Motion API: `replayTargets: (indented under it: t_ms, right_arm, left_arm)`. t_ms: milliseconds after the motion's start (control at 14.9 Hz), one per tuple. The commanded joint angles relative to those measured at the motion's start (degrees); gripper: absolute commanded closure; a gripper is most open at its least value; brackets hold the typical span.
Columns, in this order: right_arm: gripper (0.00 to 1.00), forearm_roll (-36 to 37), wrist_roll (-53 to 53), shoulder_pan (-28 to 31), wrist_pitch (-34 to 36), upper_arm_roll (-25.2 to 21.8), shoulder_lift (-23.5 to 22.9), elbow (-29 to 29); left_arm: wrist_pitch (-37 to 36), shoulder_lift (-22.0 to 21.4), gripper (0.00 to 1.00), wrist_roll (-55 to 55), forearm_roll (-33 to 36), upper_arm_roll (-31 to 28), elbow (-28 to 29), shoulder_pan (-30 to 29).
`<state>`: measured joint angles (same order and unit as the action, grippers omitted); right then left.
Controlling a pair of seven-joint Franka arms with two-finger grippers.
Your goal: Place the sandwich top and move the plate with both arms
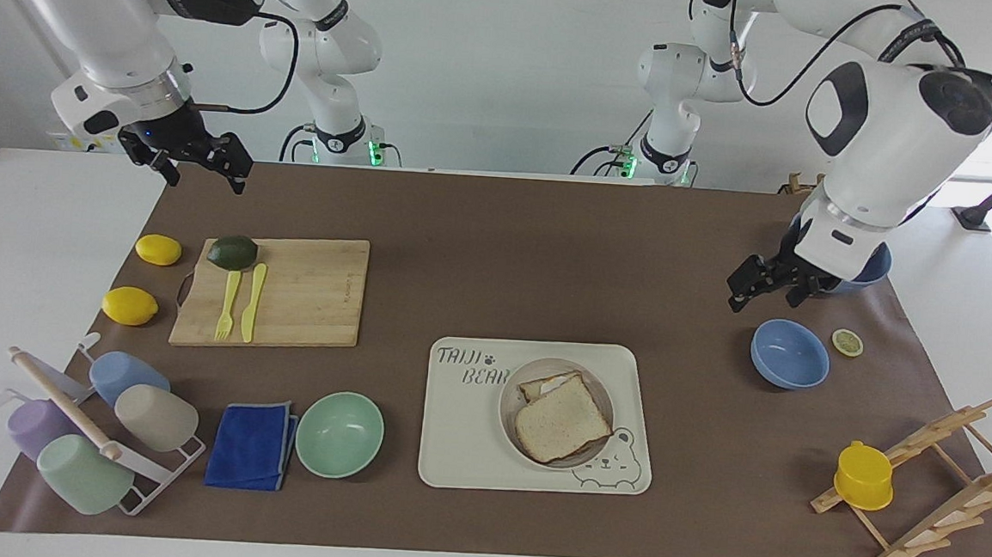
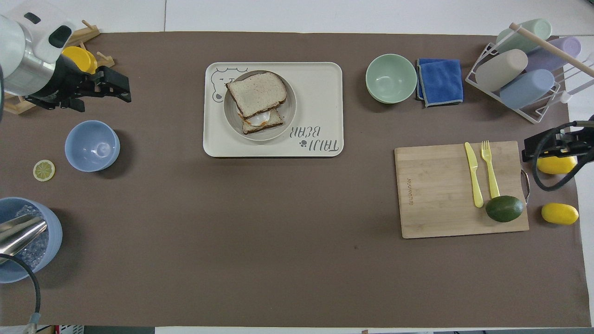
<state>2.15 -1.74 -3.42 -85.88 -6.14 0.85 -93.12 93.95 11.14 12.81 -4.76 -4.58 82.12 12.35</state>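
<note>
The sandwich top (image 1: 562, 420) lies on the egg toast (image 1: 545, 386), shifted a little off it, in the plate (image 1: 509, 404). The plate stands on the cream bear tray (image 1: 461, 431). The overhead view shows the sandwich top (image 2: 256, 93), the egg toast (image 2: 262, 121) and the plate (image 2: 288, 116) too. My left gripper (image 1: 743, 289) is open and empty, up in the air over the mat at the left arm's end, above the small blue bowl (image 1: 789, 354). It also shows in the overhead view (image 2: 119, 85). My right gripper (image 1: 203, 173) is open and empty, and waits raised over the mat's corner by the cutting board.
A mint-green bowl (image 1: 339, 433), a blue cloth (image 1: 252, 444) and a cup rack (image 1: 99, 431) stand toward the right arm's end. A cutting board (image 1: 306, 293) carries an avocado, fork and knife, with two lemons beside it. A wooden rack (image 1: 931, 486) with a yellow cup and a lemon slice (image 1: 847, 341) are at the left arm's end.
</note>
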Motion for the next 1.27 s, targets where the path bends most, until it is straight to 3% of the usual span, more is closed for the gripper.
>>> replayTargets:
  t_ms: [0, 268, 469, 871, 1071, 1205]
  right_arm:
    - [0.0, -1.89, -0.72, 0.17, -0.16, -0.11, 1.26, -1.36]
    - [0.0, -1.89, -0.72, 0.17, -0.16, -0.1, 1.26, -1.45]
    - [0.0, -1.89, -0.72, 0.17, -0.16, -0.1, 1.26, -1.45]
    - [0.0, -1.89, -0.72, 0.17, -0.16, -0.1, 1.26, -1.36]
    - [0.0, -1.89, -0.72, 0.17, -0.16, -0.1, 1.26, -1.36]
    - [0.0, -1.89, -0.72, 0.17, -0.16, -0.1, 1.26, -1.36]
  left_arm:
    - [-3.94, -6.56, 0.0, 0.9, 1.86, -0.16, 4.97, 0.22]
    - [-7.2, -8.94, 0.0, -0.58, 3.36, 0.01, 5.51, 0.66]
    - [-8.17, -11.66, 0.0, -7.6, 3.36, 0.01, 9.44, 0.4]
    - [-2.91, -15.71, 0.0, -8.5, 3.36, 0.71, 17.54, -1.43]
    - [-4.11, -14.92, 0.0, -7.89, 3.27, 8.25, 14.14, -8.11]
    - [-8.68, -13.44, 0.0, -7.8, 3.27, 8.63, 10.28, -8.48]
